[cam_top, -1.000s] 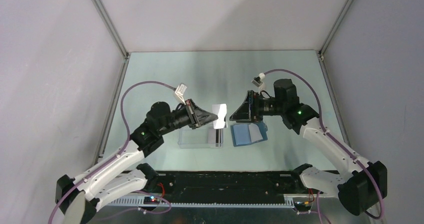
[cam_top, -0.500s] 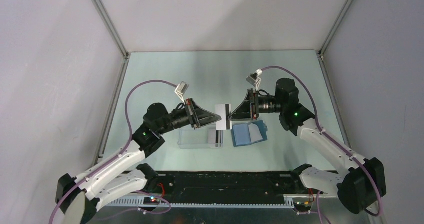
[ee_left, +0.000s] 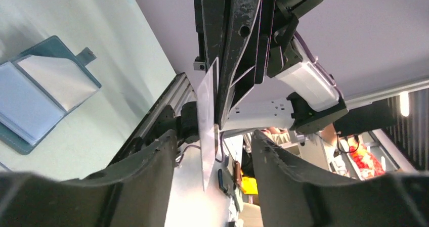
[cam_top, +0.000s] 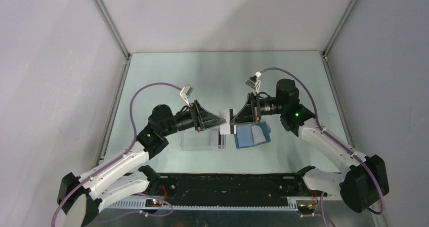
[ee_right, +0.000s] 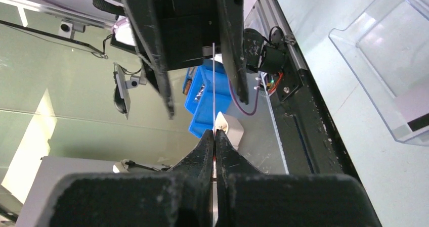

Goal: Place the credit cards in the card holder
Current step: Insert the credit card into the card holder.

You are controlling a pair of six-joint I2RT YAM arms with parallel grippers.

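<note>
While one credit card (cam_top: 226, 122) hangs mid-air over the table (cam_top: 167, 80), btwn both arms, the step in hand looks like a handover. By the wrist views the right gripper (ee_right: 214, 136) is pinched tight on its edge. The left gripper (ee_left: 212, 141) stands partly open, fingers clear either side, holding nothing. Below, twd the near edge, the card holder (cam_top: 250, 135) lies open beside a clear box (cam_top: 200, 140) w/ a second card (cam_top: 220, 141). Next, prob.: left backs off w/o snagging, then right lowers & slides the card into a pocket.
</note>
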